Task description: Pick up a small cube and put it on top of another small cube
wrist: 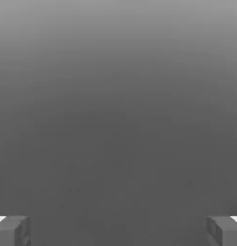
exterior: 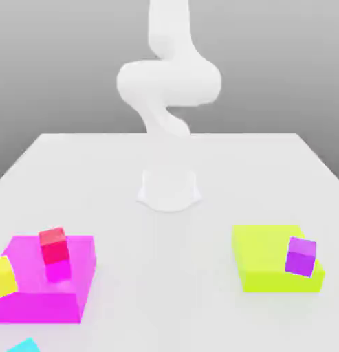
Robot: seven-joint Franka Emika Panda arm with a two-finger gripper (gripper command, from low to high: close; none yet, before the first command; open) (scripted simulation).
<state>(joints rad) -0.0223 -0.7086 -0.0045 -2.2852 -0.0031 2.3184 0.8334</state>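
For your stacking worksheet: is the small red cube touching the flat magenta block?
Not touching. The exterior view shows the red cube resting on a small magenta cube, which stands on the magenta block.

A large flat magenta block (exterior: 34, 302) lies on the white table (exterior: 268, 179) in the lower left of the exterior view. A yellow cube (exterior: 1, 276) touches its left edge, cut off by the frame. In the lower right lies a flat yellow-green block (exterior: 265, 265), with a small purple cube (exterior: 300, 256) resting on its right part.
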